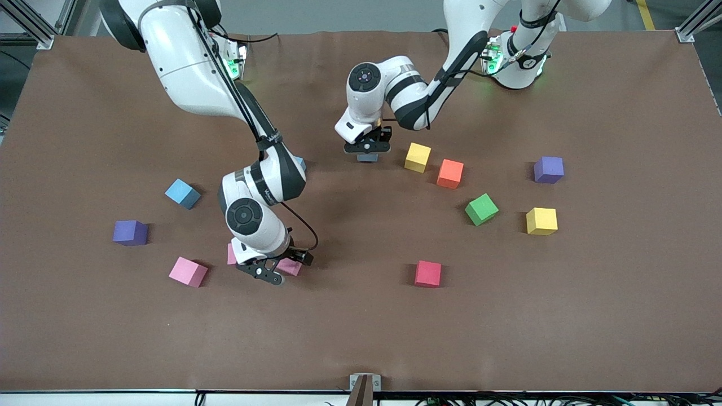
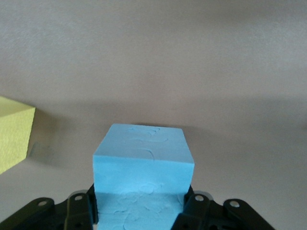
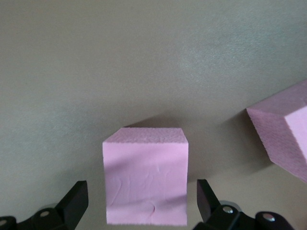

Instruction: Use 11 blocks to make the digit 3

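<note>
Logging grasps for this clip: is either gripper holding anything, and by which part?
The left gripper holds a light blue cube by two opposite side faces. The right gripper stands open around a pink cube, holding nothing.

Robotics lab: brown matte table cover (image 1: 620, 316), bolted white arm bases with green lights (image 1: 516, 70), aluminium frame posts (image 1: 696, 22), bundled cables (image 1: 507, 399) along the edge.
</note>
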You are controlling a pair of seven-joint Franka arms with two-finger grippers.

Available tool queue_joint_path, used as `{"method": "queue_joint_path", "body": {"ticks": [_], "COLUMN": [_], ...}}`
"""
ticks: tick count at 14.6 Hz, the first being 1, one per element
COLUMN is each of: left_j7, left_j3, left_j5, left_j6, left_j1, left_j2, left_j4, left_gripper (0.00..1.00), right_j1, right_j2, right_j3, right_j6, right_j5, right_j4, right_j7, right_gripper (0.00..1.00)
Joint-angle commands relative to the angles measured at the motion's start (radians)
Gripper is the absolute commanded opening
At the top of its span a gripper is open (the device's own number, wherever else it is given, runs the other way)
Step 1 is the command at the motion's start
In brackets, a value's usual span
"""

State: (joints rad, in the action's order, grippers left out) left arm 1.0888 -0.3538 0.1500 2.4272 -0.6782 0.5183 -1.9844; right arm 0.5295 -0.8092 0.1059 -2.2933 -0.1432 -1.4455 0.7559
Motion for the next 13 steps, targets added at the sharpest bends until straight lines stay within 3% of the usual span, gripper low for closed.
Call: {"method": "queue_joint_path", "body": {"ticks": [1,3,5,8,11,12,13], "left_j7": [-0.032,-0.032,-0.032,-0.03,-0.03,-0.024,-0.009], "left_j3": [0.001,0.006,0.007,0.007,0.009,0.009,0.007], "left_j5": [0.019,0.02,0.023,0.023,0.023,0.023,0.022], "left_j6": [0.023,0.029,0.038,0.039,0.039,0.039,0.039], "left_j1": [0.008,0.008,0.008,0.019,0.025,0.035,0.038], "left_j2": [0.008,0.022,0.032,0.037,0.043,0.048,0.049], "left_j4": [-0.007,-0.002,-0.001,0.003,0.01,0.012,0.022], "left_gripper": [0.17,0.18,0.2,0.35,0.41,0.58,0.82], "right_j1": [-0.003,-0.011,-0.011,-0.013,-0.011,-0.011,-0.011], "right_j2": [-0.024,-0.024,-0.024,-0.024,-0.024,-0.024,-0.024], "right_j3": [0.003,0.003,0.003,0.003,0.003,0.003,0.003], "right_j6": [-0.002,-0.003,-0.002,0.0,0.0,0.0,0.0], "right_j5": [-0.013,-0.015,-0.015,-0.018,-0.019,-0.019,-0.019], "right_j4": [0.034,0.034,0.034,0.033,0.031,0.031,0.031], "right_j7": [0.002,-0.003,-0.001,-0.001,-0.003,-0.004,-0.004], "right_gripper": [1.0,0.96,0.85,0.71,0.63,0.57,0.48]}}
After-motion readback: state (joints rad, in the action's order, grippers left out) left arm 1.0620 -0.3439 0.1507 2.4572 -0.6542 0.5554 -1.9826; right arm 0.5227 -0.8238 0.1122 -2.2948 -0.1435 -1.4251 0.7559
